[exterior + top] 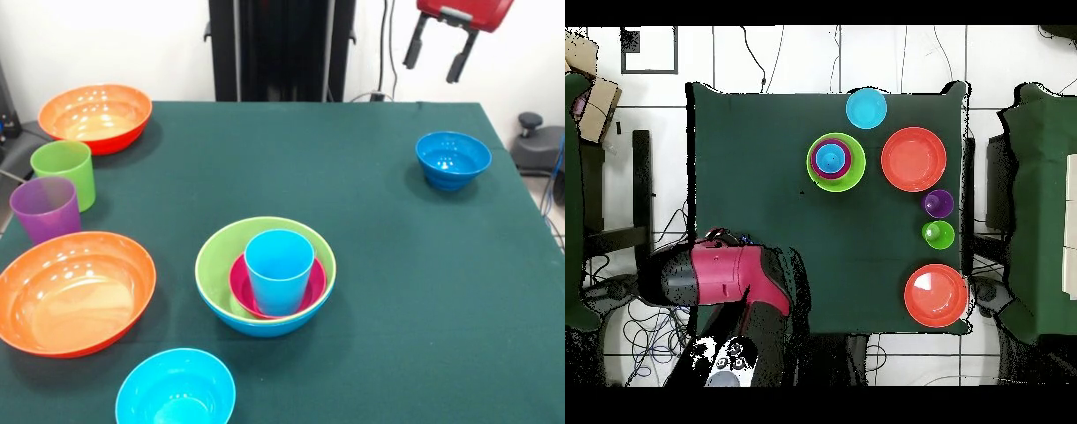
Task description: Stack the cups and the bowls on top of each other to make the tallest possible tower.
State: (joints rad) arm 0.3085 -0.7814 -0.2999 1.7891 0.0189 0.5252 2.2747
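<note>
Three cups [279,269]; seven bowls [75,291], two of them orange

Bare table [380,265] between the tower [265,283] and dark blue bowl [453,159]

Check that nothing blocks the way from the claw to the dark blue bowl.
Nothing visible does. The claw hangs open above the table's far edge, and only bare green cloth surrounds the dark blue bowl below it.

Pretty bright, even light from overhead, with white glare spots inside the orange bowls [75,291] at the frame's left and soft shadows on the counter [371,221].
</note>
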